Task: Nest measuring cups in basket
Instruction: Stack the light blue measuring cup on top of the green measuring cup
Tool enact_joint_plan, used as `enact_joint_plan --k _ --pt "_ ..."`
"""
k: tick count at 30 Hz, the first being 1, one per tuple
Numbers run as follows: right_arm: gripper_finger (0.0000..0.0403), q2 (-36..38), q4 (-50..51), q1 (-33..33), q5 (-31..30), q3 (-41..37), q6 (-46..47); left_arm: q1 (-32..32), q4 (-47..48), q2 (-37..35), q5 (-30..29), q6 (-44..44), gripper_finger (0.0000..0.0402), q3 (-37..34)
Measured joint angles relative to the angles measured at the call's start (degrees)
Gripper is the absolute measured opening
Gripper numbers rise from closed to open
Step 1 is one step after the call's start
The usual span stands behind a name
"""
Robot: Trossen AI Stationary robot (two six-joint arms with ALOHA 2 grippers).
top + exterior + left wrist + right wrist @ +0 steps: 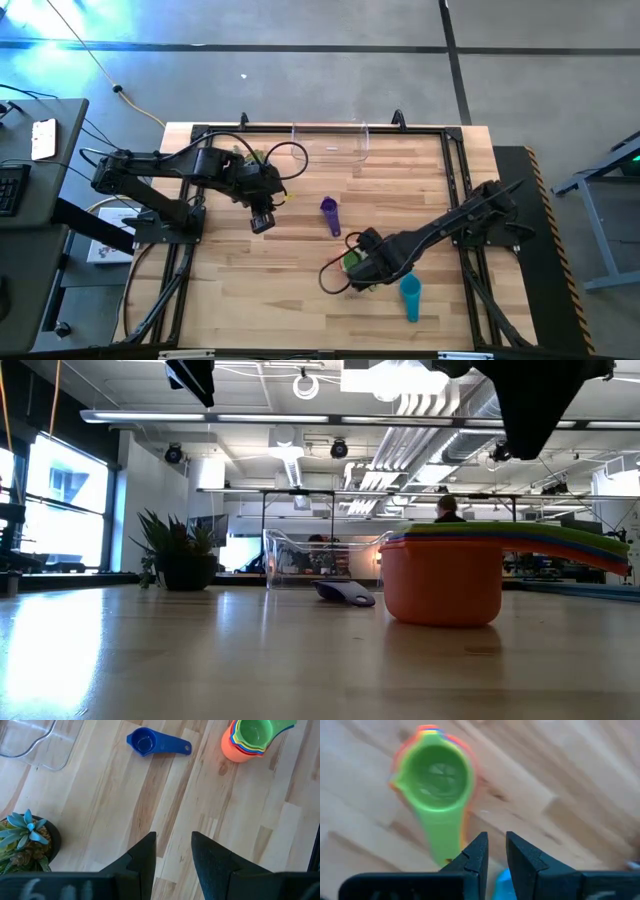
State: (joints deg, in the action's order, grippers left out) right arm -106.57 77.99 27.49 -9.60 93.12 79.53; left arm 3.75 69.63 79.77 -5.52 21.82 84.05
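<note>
Care matters as the right hand [494, 851], fingers nearly closed on nothing above the orange-based stack of nested plastic measuring cups [432, 780], should centre over the teal cup's handle; the left hand [172, 851] hovers slightly parted.

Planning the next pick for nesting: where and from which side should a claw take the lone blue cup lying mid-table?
Grip the blue cup by its flat handle, coming straight down from above. It lies upright and alone on the table, handle sloping down from the bowl to the table, with bare wood on both sides for the fingers. The left claw, open and empty, looks best placed.
</note>
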Motion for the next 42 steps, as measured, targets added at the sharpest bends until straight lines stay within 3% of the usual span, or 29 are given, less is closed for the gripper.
enact_joint_plan --k 13,19,27,35,42 --pt "0.006 19.3 -9.3 0.7 -0.1 -23.2 4.4 0.0 -0.1 0.0 0.0 0.1 0.0113 0.0" --pt "0.006 25.7 -15.5 2.0 3.8 -32.0 4.7 0.0 -0.1 0.0 0.0 0.1 0.0113 0.0" --pt "0.0075 27.2 -19.6 5.7 10.1 -38.4 8.6 0.0 -0.1 0.0 0.0 1.5 0.0113 0.0" --pt "0.0108 27.1 -24.8 9.3 10.7 -41.3 11.9 0.0 -0.5 0.0 -1.2 3.6 0.0113 0.0" --pt "0.011 26.1 -29.4 12.5 11.2 -44.4 17.0 0.0 -0.5 0.0 -1.4 5.1 0.0113 0.0"
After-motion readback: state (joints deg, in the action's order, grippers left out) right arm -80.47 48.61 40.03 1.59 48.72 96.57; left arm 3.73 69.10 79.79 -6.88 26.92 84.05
